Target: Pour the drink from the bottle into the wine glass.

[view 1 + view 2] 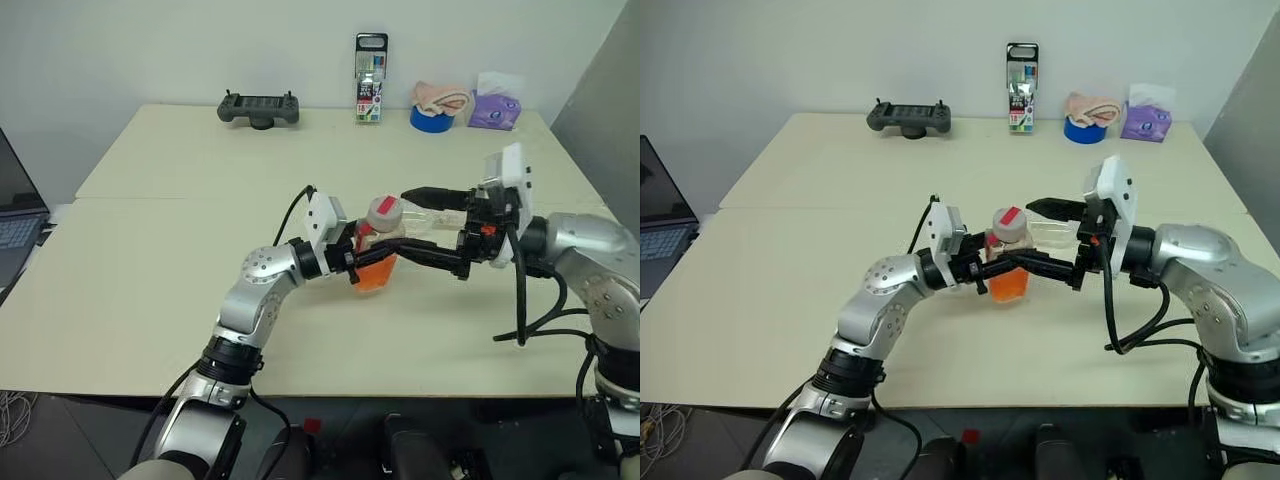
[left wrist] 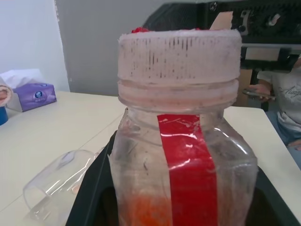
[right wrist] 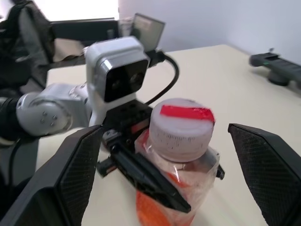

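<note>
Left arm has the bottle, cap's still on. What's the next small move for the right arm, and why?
Probably close the right end effector on the cap. The left end effector is shut on the bottle, upright with the drink inside, and the open right fingers already flank the cap. The wine glass lies on its side behind, so pouring can't start yet.

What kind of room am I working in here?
Probably an office or lab workspace, not a kitchen: a plain pale table against a bare wall, a laptop at its edge, a handheld controller and a tissue box along the back.
</note>
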You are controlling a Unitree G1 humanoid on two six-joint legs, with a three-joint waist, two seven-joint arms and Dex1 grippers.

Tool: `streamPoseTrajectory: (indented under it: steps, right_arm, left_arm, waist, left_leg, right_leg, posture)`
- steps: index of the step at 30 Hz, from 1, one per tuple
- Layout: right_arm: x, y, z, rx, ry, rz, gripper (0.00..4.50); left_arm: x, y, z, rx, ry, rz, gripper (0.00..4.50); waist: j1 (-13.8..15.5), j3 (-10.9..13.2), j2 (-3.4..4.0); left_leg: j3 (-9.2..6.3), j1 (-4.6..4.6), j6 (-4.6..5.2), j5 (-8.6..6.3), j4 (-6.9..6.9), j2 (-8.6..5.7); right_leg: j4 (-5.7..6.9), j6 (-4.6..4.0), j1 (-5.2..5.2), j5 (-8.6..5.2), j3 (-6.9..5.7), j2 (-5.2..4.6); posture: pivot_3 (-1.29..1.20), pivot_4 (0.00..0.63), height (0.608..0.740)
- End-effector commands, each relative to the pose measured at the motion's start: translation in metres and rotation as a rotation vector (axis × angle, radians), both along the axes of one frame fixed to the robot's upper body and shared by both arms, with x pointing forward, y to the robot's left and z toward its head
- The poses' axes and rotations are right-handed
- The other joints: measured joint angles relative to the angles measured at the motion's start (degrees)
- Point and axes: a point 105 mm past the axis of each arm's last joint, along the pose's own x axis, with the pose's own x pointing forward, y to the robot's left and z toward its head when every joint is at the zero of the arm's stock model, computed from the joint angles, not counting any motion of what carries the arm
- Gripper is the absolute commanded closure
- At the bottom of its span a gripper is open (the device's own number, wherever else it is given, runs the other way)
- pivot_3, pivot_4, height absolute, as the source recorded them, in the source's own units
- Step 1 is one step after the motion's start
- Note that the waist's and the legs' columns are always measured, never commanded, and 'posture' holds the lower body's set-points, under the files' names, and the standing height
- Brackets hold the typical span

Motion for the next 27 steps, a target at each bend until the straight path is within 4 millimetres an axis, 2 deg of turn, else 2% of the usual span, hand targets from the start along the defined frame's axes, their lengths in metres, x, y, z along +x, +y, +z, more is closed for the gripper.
streamPoseTrajectory:
  steps: [1,7,12,27]
  right_arm:
    - [-0.007,0.006,0.010,0.053,-0.048,-0.093,0.00]
    - [-0.001,0.022,0.008,0.166,-0.039,-0.269,0.00]
    - [0.009,0.030,0.000,0.163,-0.037,-0.381,0.00]
    - [0.029,0.026,0.003,0.164,-0.060,-0.542,0.00]
  left_arm:
    - [-0.002,-0.003,0.019,-0.035,-0.075,-0.023,2.76]
    - [-0.002,-0.006,0.017,-0.035,-0.072,-0.036,2.76]
    - [-0.003,-0.009,0.016,-0.033,-0.068,-0.044,2.77]
    - [0.000,-0.004,0.013,-0.016,-0.071,-0.026,2.77]
  waist:
    - [0.0,0.0,0.00]
    - [-0.1,0.0,0.01]
    - [-0.1,0.0,0.01]
    - [-0.2,0.0,0.01]
  left_leg:
    - [0.02,0.02,0.00,0.00,0.00,0.01]
    - [0.00,0.04,0.00,0.01,0.00,0.02]
    - [-0.01,0.02,0.00,0.01,-0.01,0.00]
    - [-0.02,0.03,0.01,0.00,-0.03,0.02]
  right_leg:
    - [0.03,0.00,0.00,0.00,0.01,0.01]
    - [0.10,0.03,-0.01,-0.02,0.02,0.04]
    - [0.08,-0.02,-0.01,0.01,0.02,0.03]
    - [0.08,-0.03,-0.02,0.02,0.00,0.05]
  posture:
    - [0.00,0.150,0.740]
    - [0.00,0.150,0.740]
    - [0.00,0.150,0.740]
    - [0.00,0.150,0.740]
